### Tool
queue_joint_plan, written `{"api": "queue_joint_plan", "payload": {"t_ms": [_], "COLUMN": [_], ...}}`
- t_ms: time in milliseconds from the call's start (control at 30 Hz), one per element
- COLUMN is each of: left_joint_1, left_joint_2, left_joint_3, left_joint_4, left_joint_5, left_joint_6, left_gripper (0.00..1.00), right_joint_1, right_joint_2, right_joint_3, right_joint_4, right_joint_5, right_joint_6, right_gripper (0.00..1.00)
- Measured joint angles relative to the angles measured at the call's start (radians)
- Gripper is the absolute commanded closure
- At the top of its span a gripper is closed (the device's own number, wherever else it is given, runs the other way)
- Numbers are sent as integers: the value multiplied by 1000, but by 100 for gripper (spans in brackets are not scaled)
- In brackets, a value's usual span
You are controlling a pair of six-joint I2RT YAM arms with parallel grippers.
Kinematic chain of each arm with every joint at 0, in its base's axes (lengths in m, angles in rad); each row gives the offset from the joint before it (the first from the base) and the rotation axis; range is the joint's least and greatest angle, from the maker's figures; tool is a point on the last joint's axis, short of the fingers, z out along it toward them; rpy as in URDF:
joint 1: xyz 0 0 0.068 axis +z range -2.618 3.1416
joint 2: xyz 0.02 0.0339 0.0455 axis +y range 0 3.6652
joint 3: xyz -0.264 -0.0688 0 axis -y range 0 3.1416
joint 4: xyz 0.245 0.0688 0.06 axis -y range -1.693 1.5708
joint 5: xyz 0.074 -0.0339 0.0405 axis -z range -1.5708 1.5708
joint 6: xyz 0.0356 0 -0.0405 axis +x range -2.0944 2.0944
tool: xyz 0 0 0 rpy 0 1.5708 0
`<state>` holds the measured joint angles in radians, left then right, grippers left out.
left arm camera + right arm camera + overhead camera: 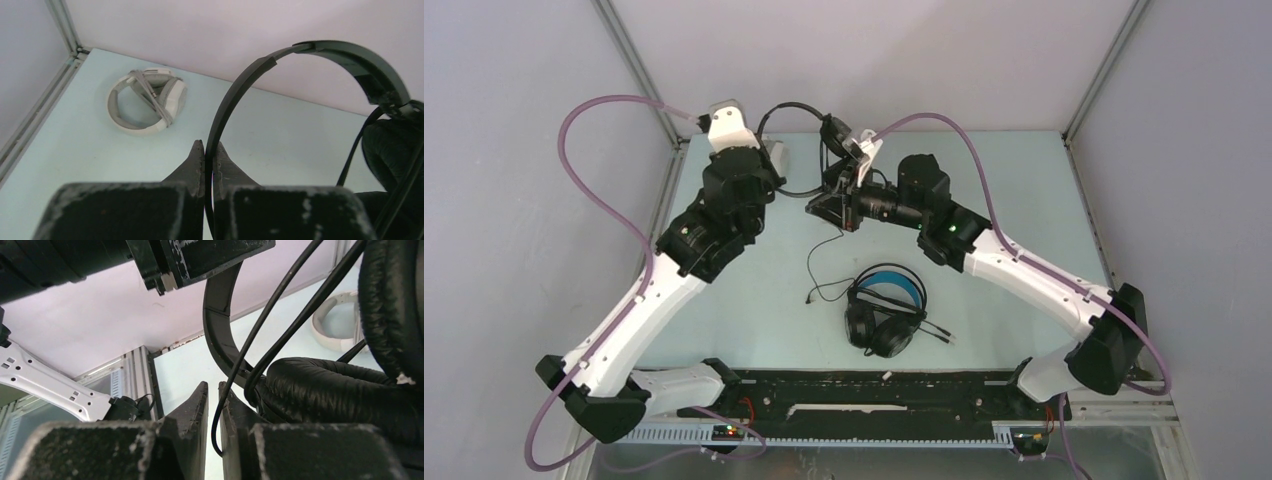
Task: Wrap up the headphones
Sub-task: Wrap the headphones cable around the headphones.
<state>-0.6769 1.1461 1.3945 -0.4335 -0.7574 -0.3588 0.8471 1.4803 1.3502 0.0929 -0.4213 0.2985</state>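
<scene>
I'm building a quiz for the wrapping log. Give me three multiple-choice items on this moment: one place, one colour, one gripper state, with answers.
1. Where does the white-grey headset lie? A) far left corner of the table B) the near edge C) on the wall
2. What colour lines the headband of the bulky black headset? A) red B) blue C) yellow
3. The left gripper is: A) open B) shut on the thin black headband C) shut on the white-grey headset
Answers: 1 A, it sits beside the corner frame; 2 B, a blue arc shows from above; 3 B, both fingers pinch the band.
</scene>
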Motion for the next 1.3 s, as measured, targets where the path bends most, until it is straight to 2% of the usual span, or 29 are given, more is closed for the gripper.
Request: {"api": "queue_joint_plan", "payload": {"t_ms": [467, 600, 733, 867, 933, 1100, 1300], "left_joint_1": [12, 12, 12, 12, 13, 14, 15], "left_joint_2": [0, -1, -1, -1, -1, -1, -1], "left_joint_3": [37, 37, 37, 35, 35, 35, 35], "left_joint_4": [-53, -55, -32, -3, 4, 5, 6], "left_joint_5": [88, 101, 111, 116, 127, 142, 159], "left_joint_6": [-70, -80, -83, -83, -86, -88, -89], "left_gripper": [100, 100, 100, 100, 100, 100, 100], "right_joint_1": [3, 11, 12, 12, 11, 10, -8], "right_joint_2": [-67, -86, -100, -111, -116, -121, -121], "right_joint_3": [-129, -144, -144, -143, -143, -143, -109], "right_joint_4": [130, 157, 181, 179, 177, 161, 79], "right_joint_5": [11, 18, 25, 34, 31, 25, 31], "right_joint_6": [-71, -75, -62, -15, 7, 51, 130], "right_gripper": [80, 87, 89, 82, 81, 88, 92]}}
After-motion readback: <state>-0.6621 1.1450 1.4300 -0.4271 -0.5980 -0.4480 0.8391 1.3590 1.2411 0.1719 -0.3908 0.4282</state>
